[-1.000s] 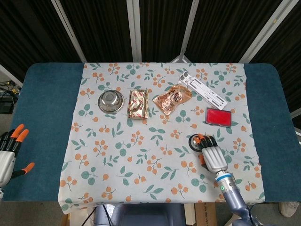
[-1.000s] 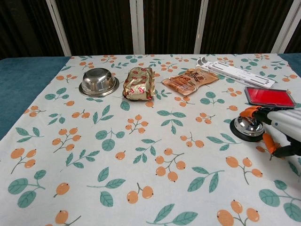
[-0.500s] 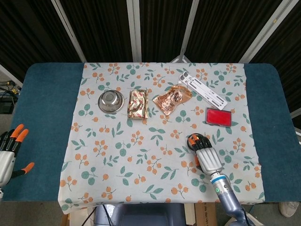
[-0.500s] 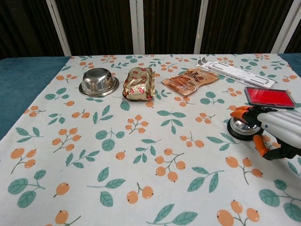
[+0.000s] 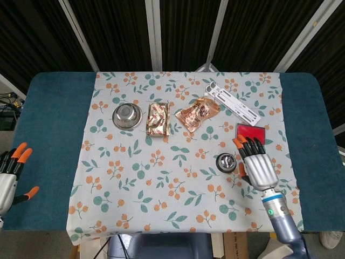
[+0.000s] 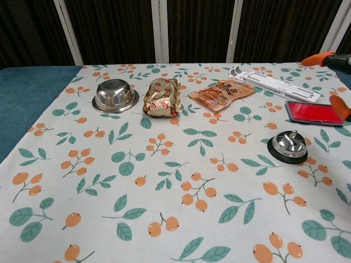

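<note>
A floral tablecloth (image 5: 161, 178) is spread over the blue table (image 5: 48, 135) and carries everything else. The white slotted rail (image 5: 232, 102) is laid at an angle near the far right corner. The right hand (image 5: 254, 164) is held above the cloth with fingers extended and slightly apart, nothing in its grasp — its fingertips overlap the near edge of the red pad (image 5: 251, 129) in the head view. The left hand (image 5: 9, 175) is seen at the table's left edge, open and empty. The gold foil packet (image 5: 158, 118) and the orange snack packet (image 5: 198, 113) are set side by side, the steel bowl (image 5: 127, 115) left of them. The call bell (image 5: 226, 162) is found just left of the right hand, untouched.
</note>
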Robot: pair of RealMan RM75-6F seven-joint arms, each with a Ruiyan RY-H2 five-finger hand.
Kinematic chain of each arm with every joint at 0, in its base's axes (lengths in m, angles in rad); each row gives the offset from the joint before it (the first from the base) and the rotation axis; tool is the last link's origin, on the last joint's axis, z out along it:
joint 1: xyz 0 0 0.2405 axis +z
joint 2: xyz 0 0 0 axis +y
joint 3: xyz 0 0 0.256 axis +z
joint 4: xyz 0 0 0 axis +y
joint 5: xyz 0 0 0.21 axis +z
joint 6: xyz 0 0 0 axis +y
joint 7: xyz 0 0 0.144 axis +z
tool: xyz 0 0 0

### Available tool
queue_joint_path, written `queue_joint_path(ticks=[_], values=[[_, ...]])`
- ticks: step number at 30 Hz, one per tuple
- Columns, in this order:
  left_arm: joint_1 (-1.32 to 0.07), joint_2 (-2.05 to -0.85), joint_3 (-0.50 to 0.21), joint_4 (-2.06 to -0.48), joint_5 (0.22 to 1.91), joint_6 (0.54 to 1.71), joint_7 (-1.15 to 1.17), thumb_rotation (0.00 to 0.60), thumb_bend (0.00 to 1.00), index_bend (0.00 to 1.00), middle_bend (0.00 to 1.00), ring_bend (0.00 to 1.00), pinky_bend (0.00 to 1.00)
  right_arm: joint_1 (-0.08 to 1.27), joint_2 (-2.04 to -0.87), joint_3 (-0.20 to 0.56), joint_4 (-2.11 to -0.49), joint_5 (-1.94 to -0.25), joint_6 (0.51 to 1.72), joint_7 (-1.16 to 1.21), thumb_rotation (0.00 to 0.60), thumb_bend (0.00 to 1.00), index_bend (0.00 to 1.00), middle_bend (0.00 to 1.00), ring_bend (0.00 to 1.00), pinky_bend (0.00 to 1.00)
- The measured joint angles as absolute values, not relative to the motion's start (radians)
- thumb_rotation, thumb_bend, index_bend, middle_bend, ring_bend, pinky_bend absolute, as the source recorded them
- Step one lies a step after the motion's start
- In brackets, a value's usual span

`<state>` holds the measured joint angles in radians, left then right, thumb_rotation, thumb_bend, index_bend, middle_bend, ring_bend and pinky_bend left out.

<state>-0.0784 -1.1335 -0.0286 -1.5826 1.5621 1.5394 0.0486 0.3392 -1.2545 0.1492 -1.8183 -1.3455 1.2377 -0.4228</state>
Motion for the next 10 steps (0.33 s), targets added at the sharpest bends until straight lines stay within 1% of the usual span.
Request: queue_joint_path(ticks=[3,5,7,10], values=[[-0.077,-1.135,-0.027,-1.578,1.566,1.543,0.054,0.600,0.07,0.00,0.00,0.00,0.00,0.287,-1.187,0.104,-1.821,-1.403,1.289,-0.378,0.600,0.54,0.00,0.00,0.00,0.00],[-0.075,-1.138,-0.024,-1.572,1.569,1.545,0.058,0.600,0.07,0.00,0.00,0.00,0.00,0.251,-1.166,0.075,-1.807,-1.435,1.327,-0.335,0.600,0.51,0.00,0.00,0.00,0.00],[-0.074,-1.138,-0.022,-1.570,1.569,1.545,0.060,0.600,0.06,0.00,0.00,0.00,0.00,0.210,-1.149,0.041,-1.769,-1.483,1.378,-0.280,0.600,0.47,0.00,0.00,0.00,0.00],[-0.072,-1.132,-0.019,-1.574,1.571,1.545,0.051,0.600,0.04,0.00,0.00,0.00,0.00,0.156,-1.135,0.004,-1.699,-1.530,1.446,-0.225,0.600,0.47,0.00,0.00,0.00,0.00]])
